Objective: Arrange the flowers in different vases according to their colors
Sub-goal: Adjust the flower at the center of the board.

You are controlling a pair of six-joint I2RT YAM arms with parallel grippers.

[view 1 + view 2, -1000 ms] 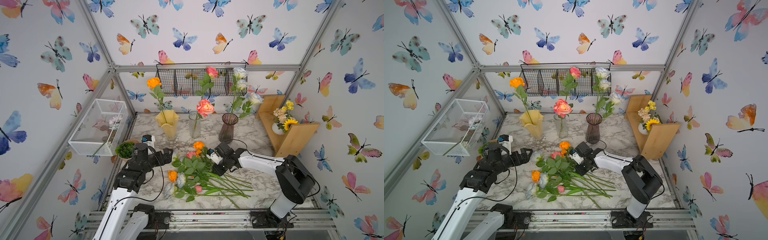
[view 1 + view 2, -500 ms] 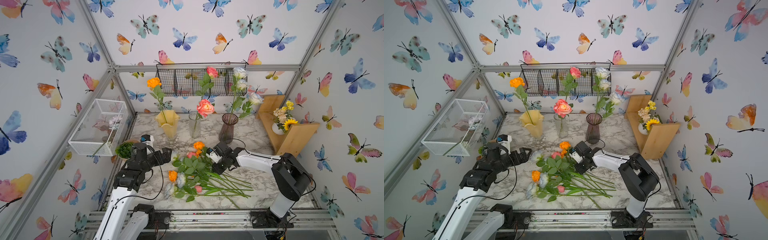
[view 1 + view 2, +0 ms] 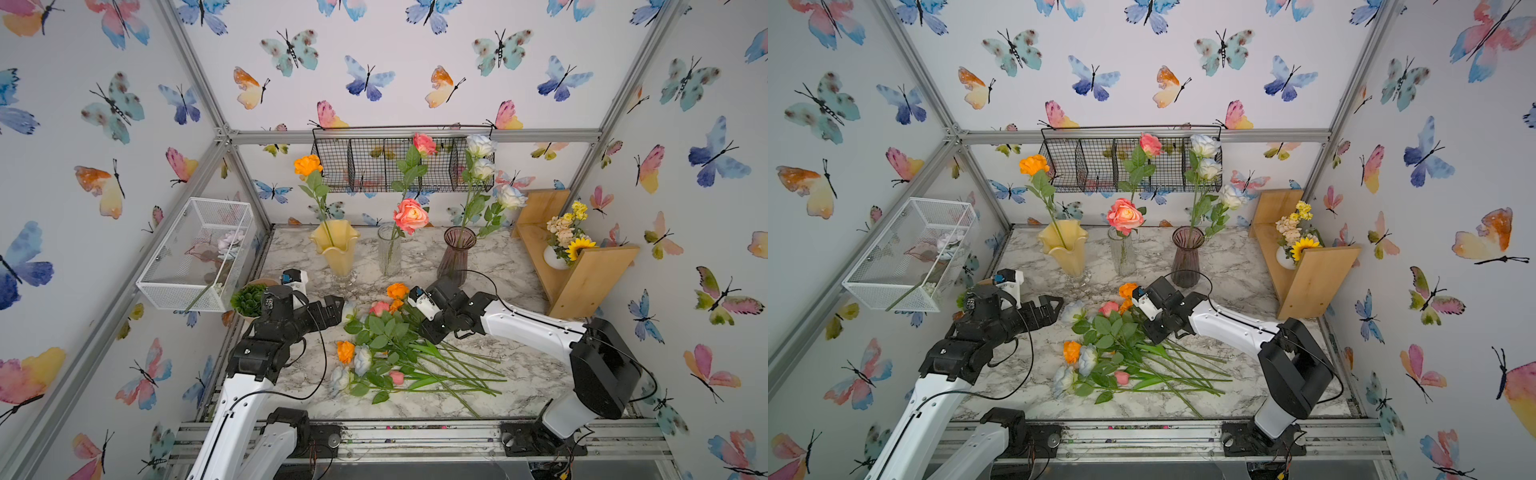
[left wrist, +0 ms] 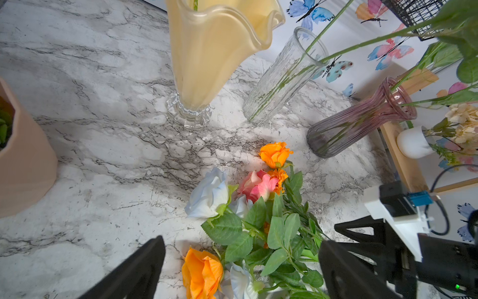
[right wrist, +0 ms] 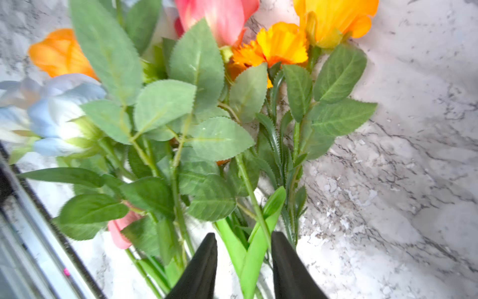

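Right gripper [image 5: 243, 234]: black jaws partly parted astride bright green stems [image 5: 256, 246]; we cannot tell whether they pinch. Left gripper [image 3: 334, 309]: jaws spread wide, empty, left of centre. Loose orange, pink and white artificial flowers [image 3: 386, 345]: heaped centre-frame on white marble tabletop [image 3: 519, 374]. Above, we count yellow ruffled glass vase [image 3: 334, 249] holding orange, clear ribbed cylinder vase [image 3: 389, 249] pink, smoky purple ribbed vase [image 3: 457, 253] white.

Reaches the left arm [image 3: 245, 399] forward and high, left gripper [image 4: 240, 242] slanted downward, fingers spread wide. Stretches the right arm [image 3: 528, 328] inward from its base, wrist pitched downward, right gripper [image 5: 244, 236] partly parted, tips pointing down.
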